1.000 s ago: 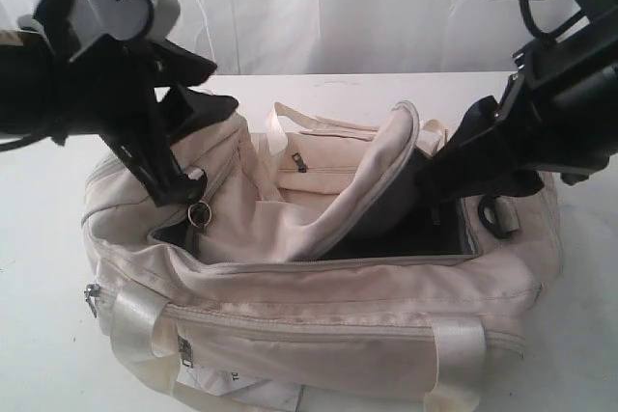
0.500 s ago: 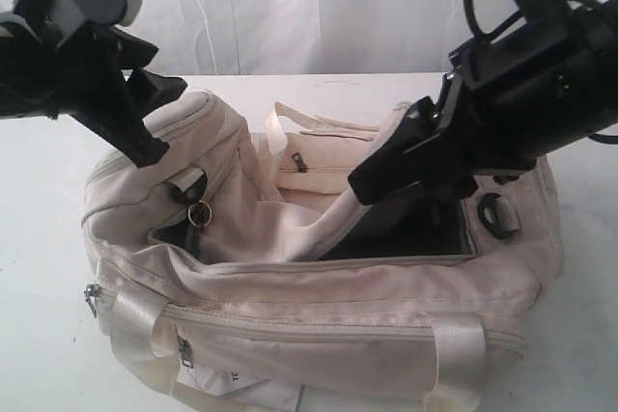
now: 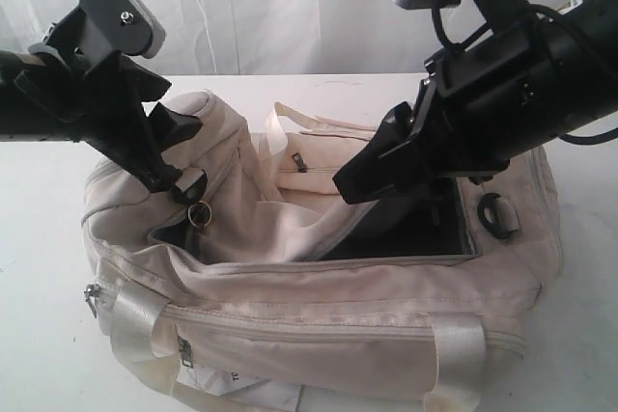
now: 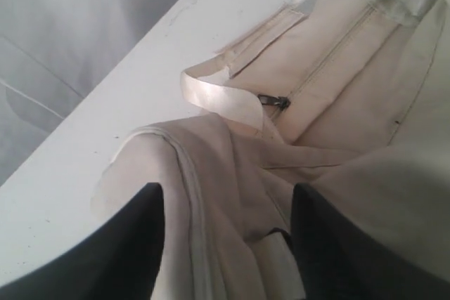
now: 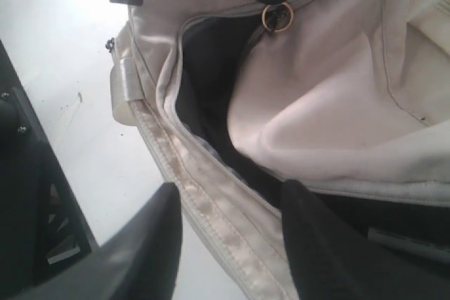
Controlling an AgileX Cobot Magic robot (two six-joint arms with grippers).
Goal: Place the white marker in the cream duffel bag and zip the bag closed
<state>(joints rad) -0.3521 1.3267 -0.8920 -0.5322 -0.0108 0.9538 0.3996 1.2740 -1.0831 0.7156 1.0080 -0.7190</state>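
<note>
1. Shows no white marker; maybe hidden inside the soft cream fabric duffel bag [image 3: 319,306], gaping on the white table [image 3: 39,335].
2. Grasps nothing: left claw [image 4: 226,194], right claw [image 5: 232,191] both released.
3. Risks snagging slumped flap [image 3: 280,224] in the zip [image 3: 386,260].

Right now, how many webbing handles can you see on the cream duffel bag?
2. One webbing handle lies on the cream duffel bag's far side; the other hangs down its near side, partly cut off.

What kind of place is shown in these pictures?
Likely a robotics lab bench: a plain white table, a white curtain backdrop, and black robot arms above a cream fabric duffel bag.
</note>
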